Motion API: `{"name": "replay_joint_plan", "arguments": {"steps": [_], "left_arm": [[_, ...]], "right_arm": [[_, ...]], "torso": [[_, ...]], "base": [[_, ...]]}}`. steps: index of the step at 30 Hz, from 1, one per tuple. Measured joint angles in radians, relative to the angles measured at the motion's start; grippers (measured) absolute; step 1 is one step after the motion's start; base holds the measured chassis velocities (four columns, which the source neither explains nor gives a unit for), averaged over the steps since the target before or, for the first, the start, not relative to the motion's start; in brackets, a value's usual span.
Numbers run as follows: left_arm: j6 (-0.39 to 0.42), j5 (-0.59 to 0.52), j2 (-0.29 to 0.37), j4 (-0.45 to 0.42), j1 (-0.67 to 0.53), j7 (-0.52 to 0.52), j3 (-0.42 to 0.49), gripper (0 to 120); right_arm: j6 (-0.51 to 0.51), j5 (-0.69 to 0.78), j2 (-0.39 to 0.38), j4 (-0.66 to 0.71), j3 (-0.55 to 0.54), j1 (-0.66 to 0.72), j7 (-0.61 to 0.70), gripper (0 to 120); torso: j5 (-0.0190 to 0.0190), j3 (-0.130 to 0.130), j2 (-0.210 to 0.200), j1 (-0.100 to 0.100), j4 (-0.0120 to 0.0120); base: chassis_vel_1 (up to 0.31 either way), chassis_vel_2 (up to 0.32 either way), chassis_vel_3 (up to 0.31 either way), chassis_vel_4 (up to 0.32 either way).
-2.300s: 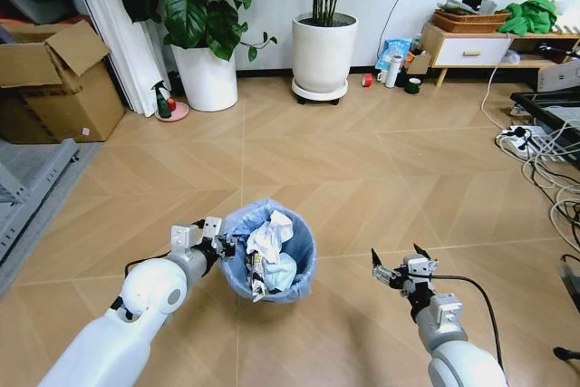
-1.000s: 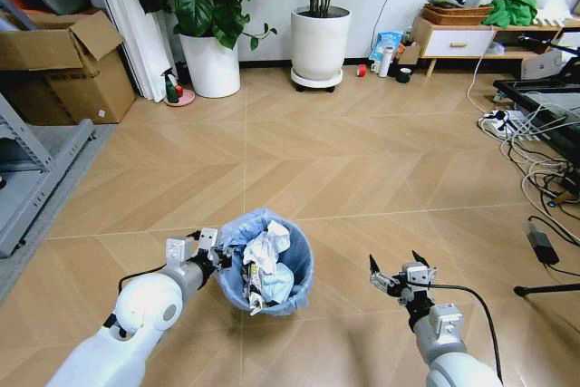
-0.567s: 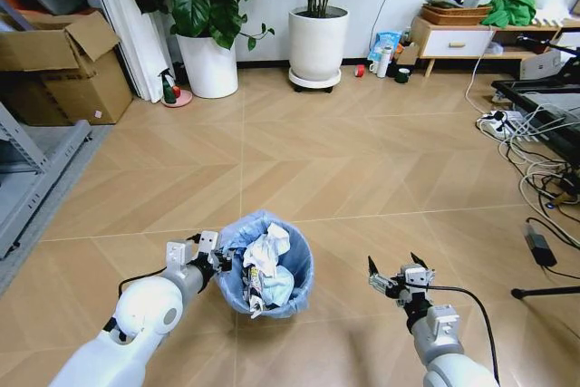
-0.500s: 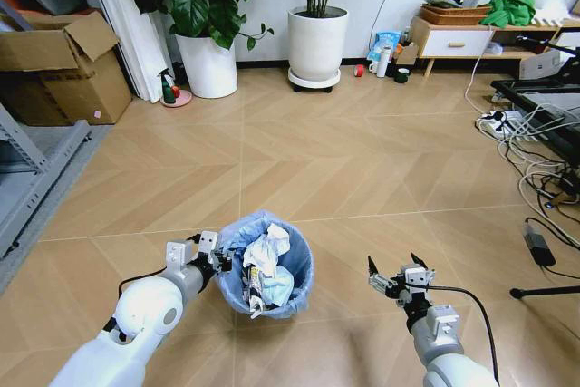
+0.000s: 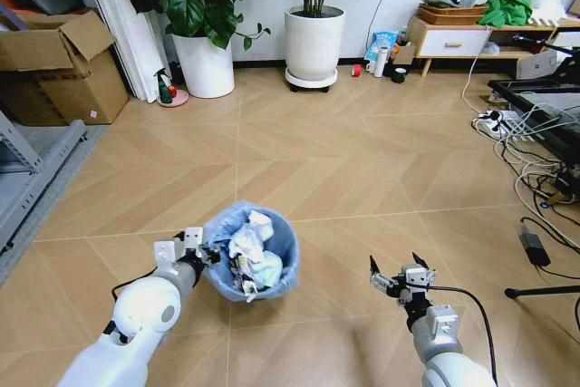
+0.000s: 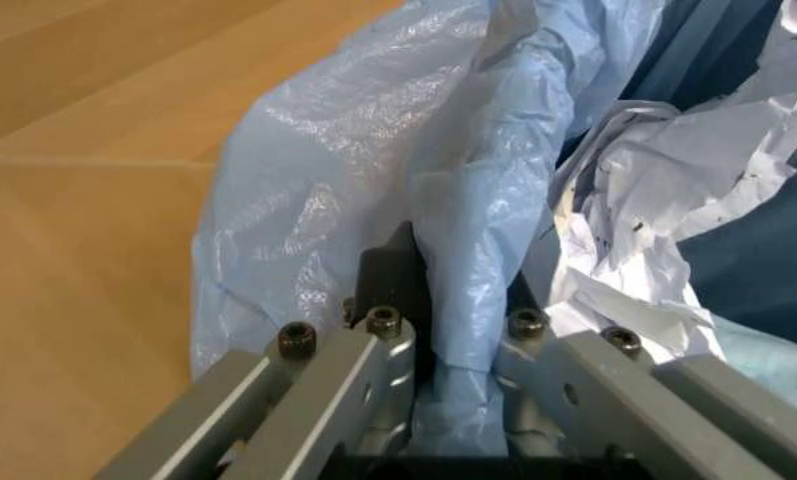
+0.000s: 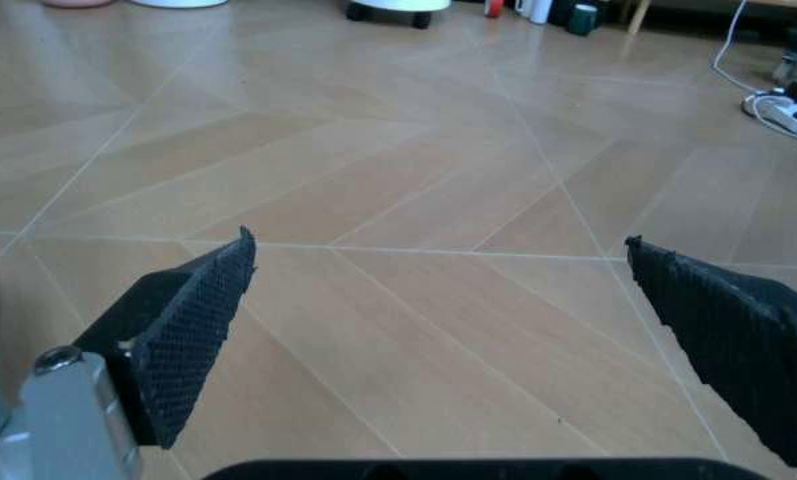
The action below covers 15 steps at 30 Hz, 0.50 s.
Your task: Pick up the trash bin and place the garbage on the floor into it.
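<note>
The trash bin point(image 5: 253, 263), dark with a crinkly light-blue bag over its rim, hangs low over the tan chevron floor point(image 5: 362, 160) in front of me. Garbage point(image 5: 245, 247), crumpled white paper and wrappers, fills it. My left gripper point(image 5: 202, 255) is shut on the bin's near-left rim. In the left wrist view its fingers point(image 6: 385, 350) pinch the blue bag point(image 6: 358, 200) and the dark rim, with the white paper point(image 6: 652, 190) just beyond. My right gripper point(image 5: 399, 272) hovers open to the right of the bin, and the right wrist view shows its pads point(image 7: 191, 320) spread wide over bare boards.
Two white plant pots point(image 5: 311, 42) and a green spray bottle point(image 5: 164, 89) stand along the far wall. A cardboard box point(image 5: 59, 65) and a metal rack point(image 5: 18, 178) are on the left. Cables and a power strip point(image 5: 507, 124) lie at the right, in front of a low cabinet point(image 5: 453, 41).
The left gripper has carried the bin a little to the left. The right gripper has stayed open and still. The camera has shifted, so the room sits slightly differently.
</note>
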Motion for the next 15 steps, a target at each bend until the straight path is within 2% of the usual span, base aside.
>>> {"name": "replay_joint_plan", "arguments": {"steps": [5, 9, 15], "left_arm": [[0.03, -0.001, -0.031, 0.032, 0.033, -0.05, -0.098, 2], [0.057, -0.008, -0.023, 0.038, 0.074, -0.051, -0.167, 2], [0.078, -0.016, -0.009, 0.046, 0.108, -0.05, -0.218, 2]], "right_arm": [[0.009, -0.001, 0.009, -0.012, 0.004, 0.006, 0.001, 100], [0.016, -0.003, 0.014, -0.023, 0.005, 0.011, 0.001, 100], [0.018, -0.005, 0.02, -0.033, -0.002, 0.021, 0.001, 100]], "torso": [[0.0, 0.0, 0.0, 0.0, 0.0], [-0.0001, 0.0, 0.0, 0.0, 0.0], [0.0001, 0.0, 0.0, 0.0, 0.0003]], "base": [[0.0, 0.0, 0.0, 0.0], [0.0, 0.0, 0.0, 0.0], [0.0, 0.0, 0.0, 0.0]]}}
